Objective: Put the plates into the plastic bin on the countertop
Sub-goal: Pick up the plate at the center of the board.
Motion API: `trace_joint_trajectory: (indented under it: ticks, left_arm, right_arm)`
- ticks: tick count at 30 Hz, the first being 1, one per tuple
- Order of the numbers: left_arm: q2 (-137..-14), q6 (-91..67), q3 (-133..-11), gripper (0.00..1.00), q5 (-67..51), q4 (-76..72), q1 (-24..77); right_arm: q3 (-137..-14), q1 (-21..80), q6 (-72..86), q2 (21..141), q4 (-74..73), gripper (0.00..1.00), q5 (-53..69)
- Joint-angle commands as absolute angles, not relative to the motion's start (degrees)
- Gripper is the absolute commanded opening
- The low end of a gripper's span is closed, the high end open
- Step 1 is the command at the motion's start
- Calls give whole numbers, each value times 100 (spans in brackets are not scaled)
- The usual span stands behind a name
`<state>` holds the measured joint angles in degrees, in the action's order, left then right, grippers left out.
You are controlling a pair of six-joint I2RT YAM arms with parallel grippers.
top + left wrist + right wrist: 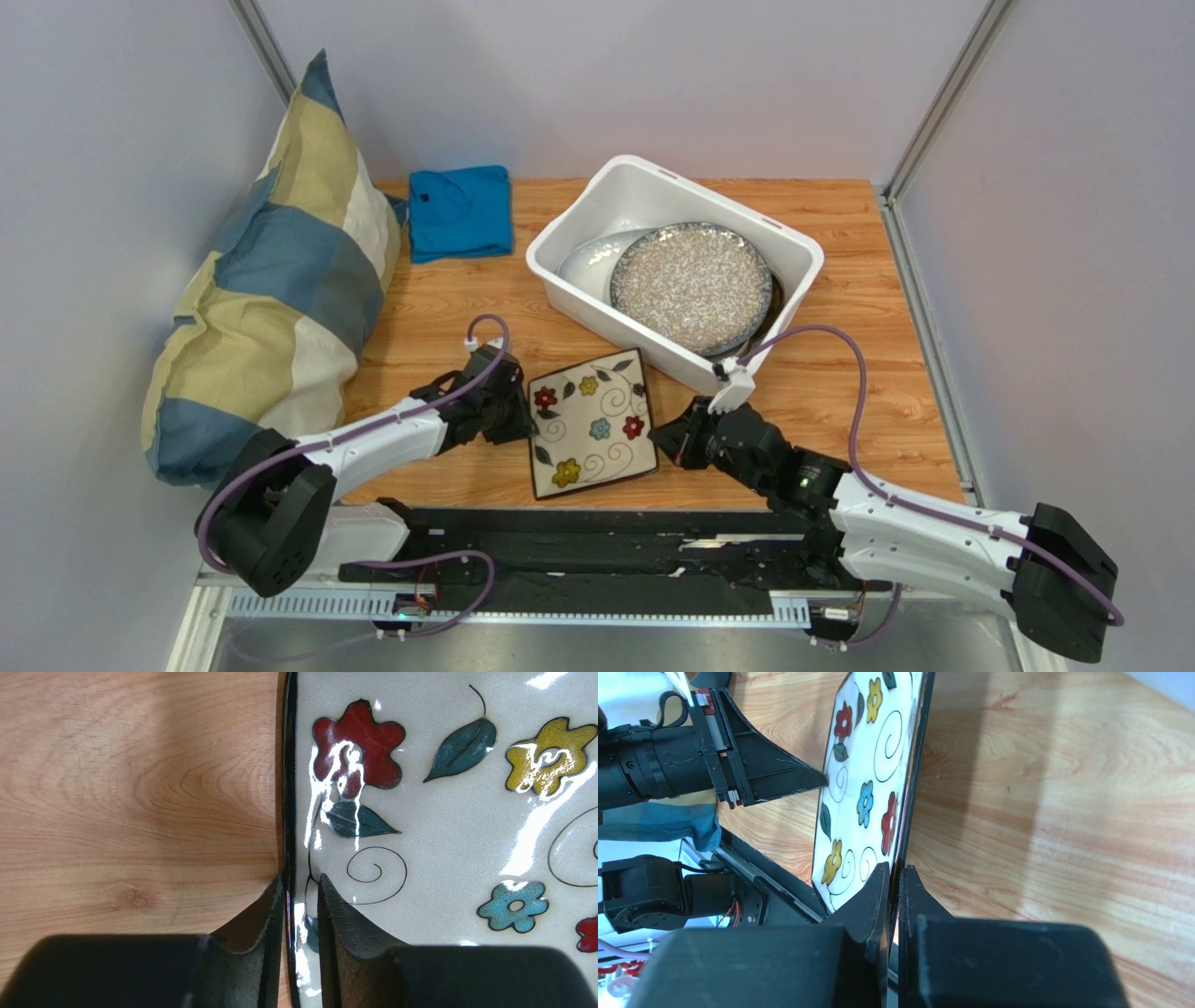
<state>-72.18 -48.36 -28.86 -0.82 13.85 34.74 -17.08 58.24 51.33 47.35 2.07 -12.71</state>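
Your left gripper (pixel 300 878) straddles the floral plate (pixel 592 423) on the countertop (pixel 870 378), whether clamped you cannot tell. Your right gripper (pixel 895 866) pinches its opposite edge. The speckled plate (pixel 692 286) and white platter (pixel 586 259) already sit in the bin (pixel 659 171); this plate remains.

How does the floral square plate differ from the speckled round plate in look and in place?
Shape: the floral plate is square; the speckled plate is round.
Pattern: the floral plate bears coloured flowers on white; the speckled plate is grey specks all over.
Place: the speckled plate lies in the plastic bin; the floral plate is outside it, its edge gripped by the right pincer.
Both have a dark rim.
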Motion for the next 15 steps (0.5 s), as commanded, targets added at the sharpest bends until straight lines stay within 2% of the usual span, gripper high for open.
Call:
trace_joint_trajectory:
  ticks: [1,7,13,14,15]
  left_arm:
    - [-7655,-4825,-2663,21,-448,1002,3621]
    - [-7708,-4799,-2654,11,-501,932,3647]
    - [-7638,-4851,-2575,13,-536,914,3665]
    - [-7603,-4878,-2558,14,-510,931,3665]
    - [-7568,-4887,-2540,20,-492,958,3665]
  right_arm:
    - [-1600,5950,4878,4948,1845,1,-510]
    - [-1433,5959,4904,5378,2171,6,-334]
    - [-1354,5959,5220,5660,1619,5,-851]
    - [-1345,5968,5395,5651,1408,5,-1009]
    - [-1336,5968,5440,5643,1093,2,-1289]
